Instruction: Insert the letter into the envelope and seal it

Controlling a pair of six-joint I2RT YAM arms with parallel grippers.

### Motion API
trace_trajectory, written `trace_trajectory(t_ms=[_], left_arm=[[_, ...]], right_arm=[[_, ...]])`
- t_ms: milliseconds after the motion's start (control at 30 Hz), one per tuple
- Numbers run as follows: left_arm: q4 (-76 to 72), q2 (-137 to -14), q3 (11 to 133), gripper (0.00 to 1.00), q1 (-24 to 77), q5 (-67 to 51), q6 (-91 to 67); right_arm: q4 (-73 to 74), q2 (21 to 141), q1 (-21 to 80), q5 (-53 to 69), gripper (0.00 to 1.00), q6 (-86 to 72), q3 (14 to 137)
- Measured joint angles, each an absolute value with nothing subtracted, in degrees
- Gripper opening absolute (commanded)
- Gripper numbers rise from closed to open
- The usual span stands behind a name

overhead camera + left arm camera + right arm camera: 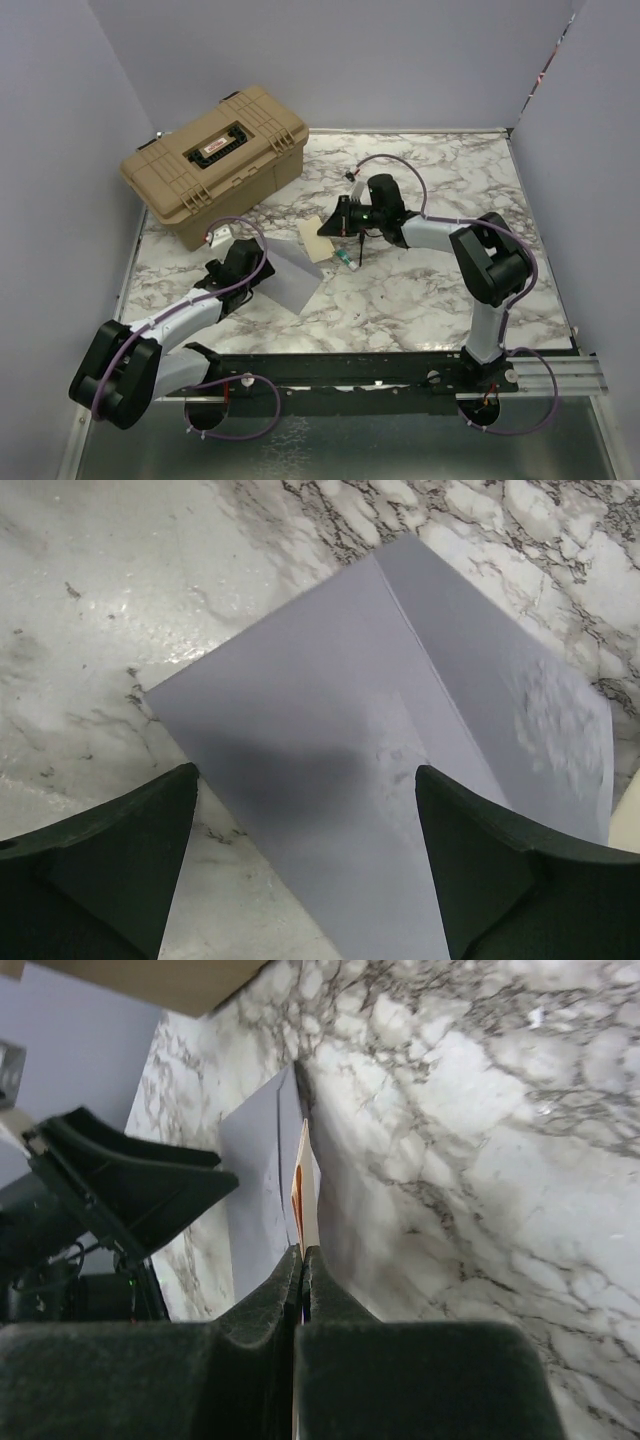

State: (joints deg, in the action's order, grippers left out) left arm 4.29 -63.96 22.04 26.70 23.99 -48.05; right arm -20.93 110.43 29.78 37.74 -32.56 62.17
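We see right gripper [302, 1256] clamped on the one letter [306, 1182], held edge-up beside the one envelope [330, 730]; left gripper [305, 780] jaws apart above envelope, flat on table [420, 290]; one case [215, 160] back-left.

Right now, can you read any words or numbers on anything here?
The red label on the tan case lid: too small to read.
On the envelope: no writing shows.
On the letter: no writing shows.
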Motion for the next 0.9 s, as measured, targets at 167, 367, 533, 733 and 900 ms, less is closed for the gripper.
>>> trace_trajectory(t_ms=[167,367,533,733,900], left_arm=[[-0.4,-66.5,22.2,0.9,26.7,22.1,-45.6],[-6.2,-69.8,23.1,0.86,26.6,15.9,-41.7],[-6.8,-72.2,25.5,0.82,26.6,12.4,-39.2],[-3.2,-71.5,27.7,0.8,26.6,13.5,-39.3],[-1.1,-69.0,27.0,0.48,26.6,12.6,-41.2]], right_arm=[[-17.7,109.1,31.2,38.3,0.0,-29.5,60.6],[-11.5,105.1,31.2,34.7,0.0,-28.2,57.7],[-6.2,97.2,31.2,28.7,0.0,-28.3,58.0],[-4.1,95.3,32.6,26.7,0.0,-29.2,60.7],[-3.7,99.2,35.9,26.7,0.0,-30.9,60.9]])
